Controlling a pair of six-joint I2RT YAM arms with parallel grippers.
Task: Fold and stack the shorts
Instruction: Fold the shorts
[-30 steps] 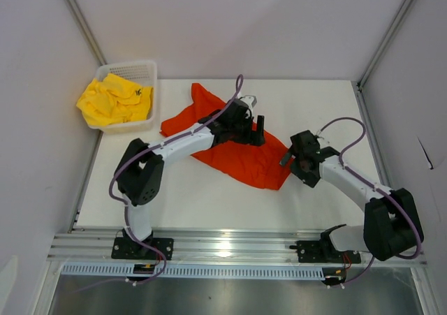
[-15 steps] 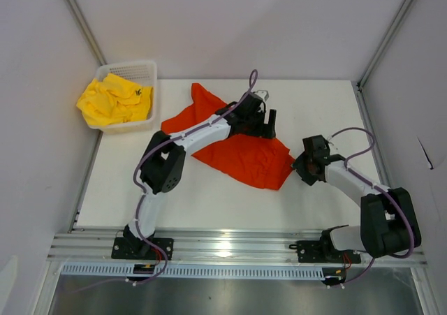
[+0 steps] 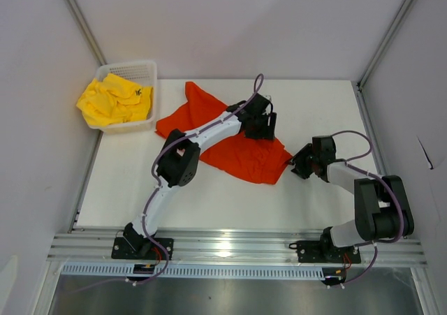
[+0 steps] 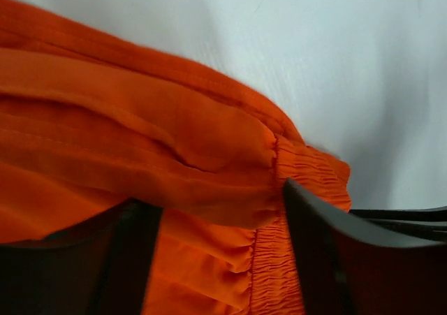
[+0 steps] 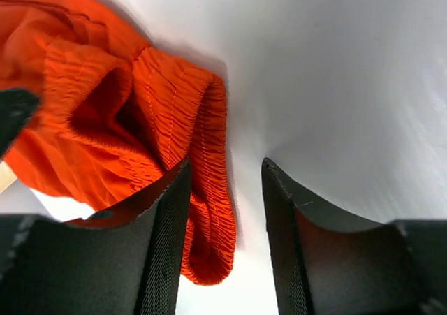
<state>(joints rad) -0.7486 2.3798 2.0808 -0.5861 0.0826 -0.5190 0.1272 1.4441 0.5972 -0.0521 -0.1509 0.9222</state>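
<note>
The orange-red shorts point(image 3: 230, 144) are lying crumpled on the table point(image 3: 328, 105) just to the right of the basket point(image 3: 133, 67), slanting away from it. The yellow shorts point(image 3: 115, 100) are sitting bunched inside the basket, apparently waiting their turn. Both arms are attending to the end of the orange-red pair farthest from the basket, where gathered elastic is showing, so probably the waistband point(image 5: 209, 140). The left gripper point(image 3: 271, 128) is sitting roughly level with the basket's near wall. Its jaws are standing wide and straddling a fold of cloth beside the elastic, without visibly pinching it. The right gripper point(image 3: 293, 167) is lying farther from the basket and nearer the robot. Its jaws are standing narrower, with bare table showing between them and the elastic edge only lapping one finger, so nothing is being held. Taking two corners of one edge looks meant to let the garment be spread or folded evenly rather than dragged askew. No fold is showing yet.
</note>
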